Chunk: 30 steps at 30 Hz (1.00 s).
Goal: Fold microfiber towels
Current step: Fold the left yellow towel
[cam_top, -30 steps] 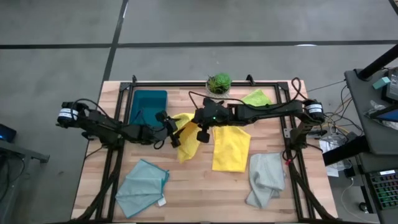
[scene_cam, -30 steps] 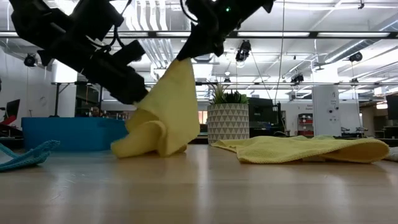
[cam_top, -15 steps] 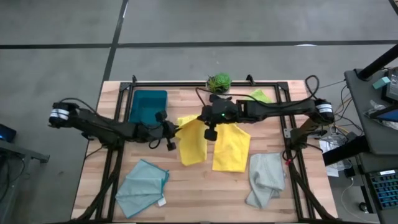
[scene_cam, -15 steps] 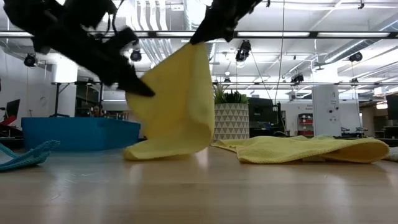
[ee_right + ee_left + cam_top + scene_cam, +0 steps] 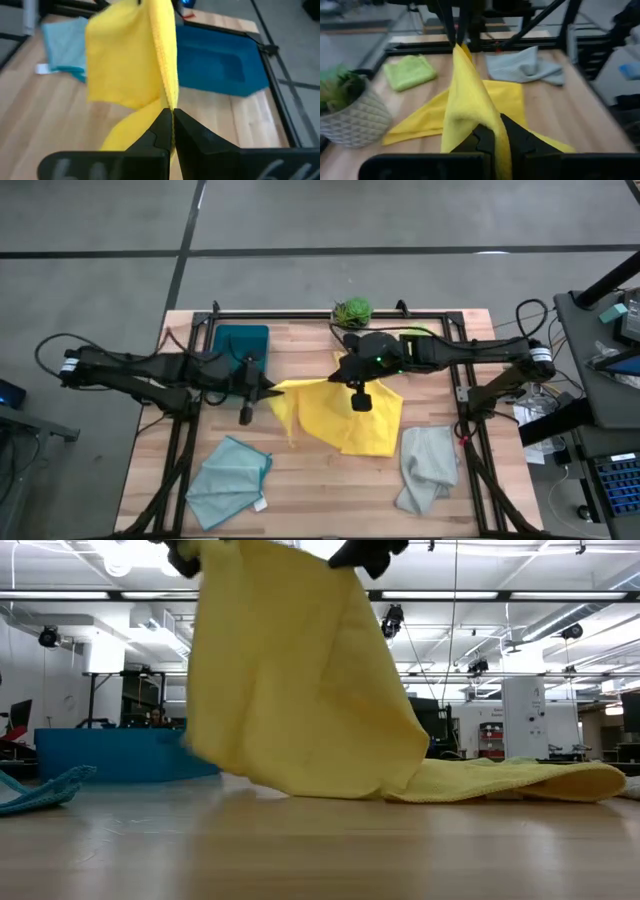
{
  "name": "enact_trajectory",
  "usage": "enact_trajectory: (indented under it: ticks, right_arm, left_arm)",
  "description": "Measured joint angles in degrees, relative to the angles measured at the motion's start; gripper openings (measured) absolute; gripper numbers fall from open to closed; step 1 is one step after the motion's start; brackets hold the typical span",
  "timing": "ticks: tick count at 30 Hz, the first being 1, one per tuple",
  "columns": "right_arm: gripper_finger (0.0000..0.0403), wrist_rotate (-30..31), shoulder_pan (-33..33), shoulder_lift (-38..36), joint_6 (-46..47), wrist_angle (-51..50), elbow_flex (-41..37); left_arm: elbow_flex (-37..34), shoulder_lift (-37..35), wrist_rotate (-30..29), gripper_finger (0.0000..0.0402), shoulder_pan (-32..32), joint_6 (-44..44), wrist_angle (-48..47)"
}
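Above the tabletop's [image 5: 300, 470] centre, a yellow towel [image 5: 315, 405] hangs stretched between both arms: left end effector [image 5: 262, 387] clamped on its 9 o'clock corner, right end effector [image 5: 345, 376] clamped on its 3 o'clock corner.

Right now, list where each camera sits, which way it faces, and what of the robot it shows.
High view: above the table, facing straight down; both arms hold up a yellow towel.
Low view: table-top height, facing the room; the yellow towel hangs, end effectors at top edge.
Left wrist view: on the left arm, facing across the table toward the right arm; left end effector shut on towel.
Right wrist view: on the right arm, facing the teal tray; right end effector shut on towel.
All four share that towel.
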Motion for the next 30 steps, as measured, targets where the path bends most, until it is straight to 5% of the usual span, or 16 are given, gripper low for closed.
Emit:
enact_trajectory:
  ticks: [8,22,30]
  right_arm:
    - [0.0009,-0.3,0.0,-1.2,1.4,2.1,-0.1]
    - [0.0111,0.1,-3.0,12.0,4.5,2.2,-1.4]
    - [0.0171,-3.3,-3.5,13.7,8.3,1.5,-5.8]
  left_arm:
    - [6.7,0.9,13.4,0.0,-0.4,-6.3,-4.3]
    - [5.7,1.5,10.1,0.0,-2.2,-29.9,-14.9]
    - [5.7,1.4,9.6,0.0,-2.2,-34.0,-18.4]
